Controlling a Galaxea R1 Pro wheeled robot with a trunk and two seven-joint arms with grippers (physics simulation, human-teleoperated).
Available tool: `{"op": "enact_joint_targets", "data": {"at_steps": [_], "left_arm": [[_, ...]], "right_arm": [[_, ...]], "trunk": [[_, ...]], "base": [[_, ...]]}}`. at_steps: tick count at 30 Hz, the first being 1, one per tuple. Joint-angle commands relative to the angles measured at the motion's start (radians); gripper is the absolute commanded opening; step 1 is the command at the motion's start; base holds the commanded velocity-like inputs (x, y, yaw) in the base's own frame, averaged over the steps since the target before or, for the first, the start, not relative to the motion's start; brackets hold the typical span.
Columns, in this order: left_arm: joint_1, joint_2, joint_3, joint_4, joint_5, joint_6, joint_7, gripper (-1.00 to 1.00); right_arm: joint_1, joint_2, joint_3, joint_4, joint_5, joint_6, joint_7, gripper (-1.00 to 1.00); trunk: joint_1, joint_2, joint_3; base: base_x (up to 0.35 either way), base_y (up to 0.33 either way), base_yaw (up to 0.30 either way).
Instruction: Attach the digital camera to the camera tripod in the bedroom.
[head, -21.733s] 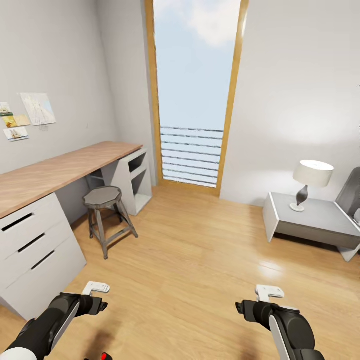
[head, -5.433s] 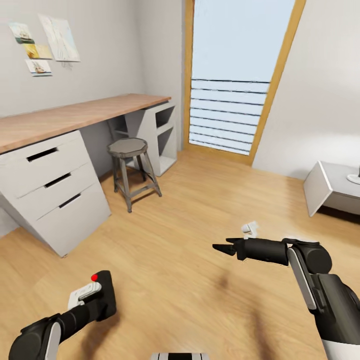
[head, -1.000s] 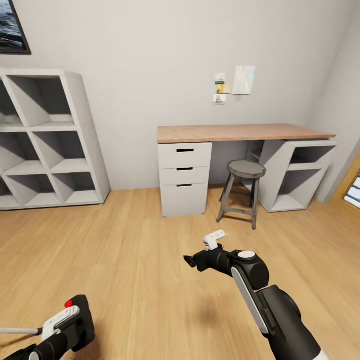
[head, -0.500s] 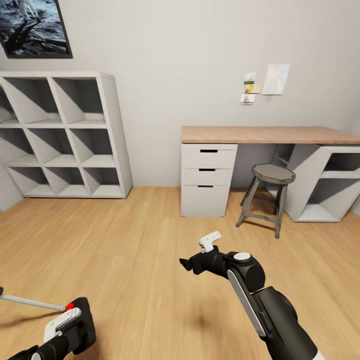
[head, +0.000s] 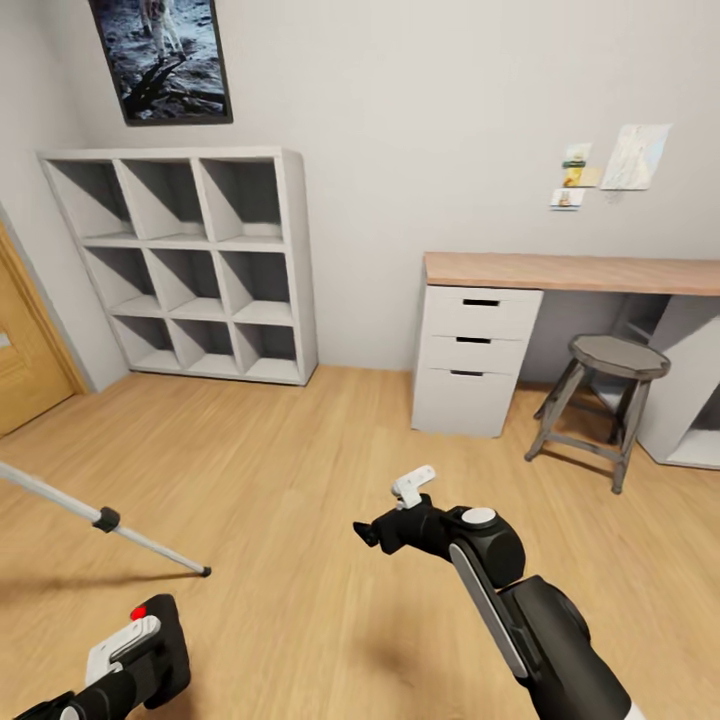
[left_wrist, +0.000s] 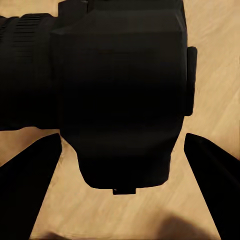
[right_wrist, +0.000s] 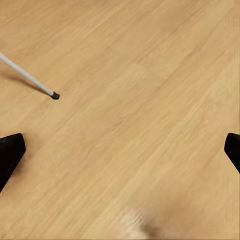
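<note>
Between the left gripper's (left_wrist: 120, 150) clamped fingers sits the digital camera (left_wrist: 115, 90), carried for mounting; right gripper (right_wrist: 120, 150) fingers apart, tripod leg (head: 100, 518) ahead.

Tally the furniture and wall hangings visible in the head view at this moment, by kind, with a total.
Cube shelf: 1
Desk: 1
Stool: 1
Astronaut poster: 1
Paper prints pinned above the desk: at least 4, as far as the blur allows
Total: at least 8
</note>
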Motion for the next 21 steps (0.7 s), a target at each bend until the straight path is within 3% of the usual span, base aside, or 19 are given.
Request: {"op": "enact_joint_targets", "data": {"at_steps": [1, 13, 21], "left_arm": [[-0.001, -0.001, 0.003, 0.000, 0.004, 0.005, -0.003, -1.00], [-0.001, 0.000, 0.002, 0.000, 0.005, 0.005, -0.004, -1.00], [-0.001, -0.003, -0.001, -0.001, 0.003, 0.009, -0.001, -1.00]], "right_arm": [[-0.001, 0.000, 0.003, -0.001, -0.008, 0.005, -0.004, 1.00], [-0.001, 0.000, 0.007, -0.001, -0.007, 0.005, -0.004, 1.00], [-0.001, 0.005, 0.007, -0.001, -0.008, 0.005, -0.004, 1.00]], "trunk": [[-0.001, 0.000, -0.001], [-0.001, 0.000, -0.001], [-0.001, 0.000, -0.001]], "base": [[-0.134, 0.283, 0.288], [-0.120, 0.294, 0.288], [-0.209, 0.106, 0.288]]}}
